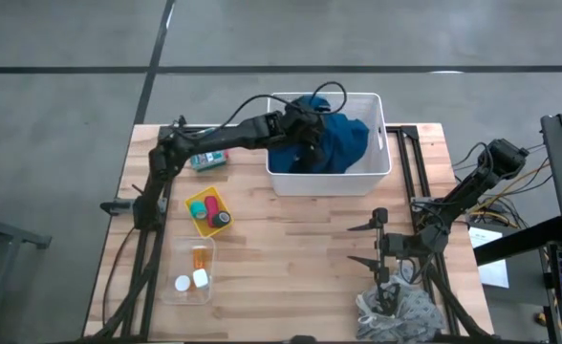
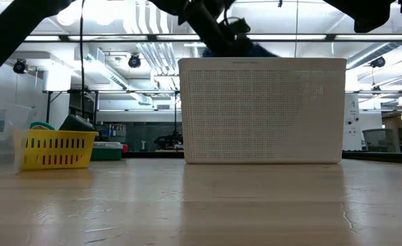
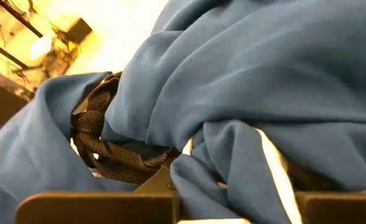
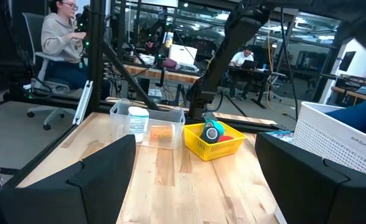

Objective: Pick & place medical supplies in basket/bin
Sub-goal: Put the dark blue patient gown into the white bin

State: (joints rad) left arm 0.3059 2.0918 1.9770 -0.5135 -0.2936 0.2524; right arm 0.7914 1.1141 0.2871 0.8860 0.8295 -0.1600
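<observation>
Two dark jointed arms, black looping cables, blocky matte-black jaws, bracket-like finger mounts

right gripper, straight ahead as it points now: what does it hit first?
Likely the yellow tray. The open right gripper points across bare table towards it, with the clear box just beside it. Depth is hard to judge.

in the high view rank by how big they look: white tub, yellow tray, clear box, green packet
1. white tub
2. clear box
3. yellow tray
4. green packet
</observation>
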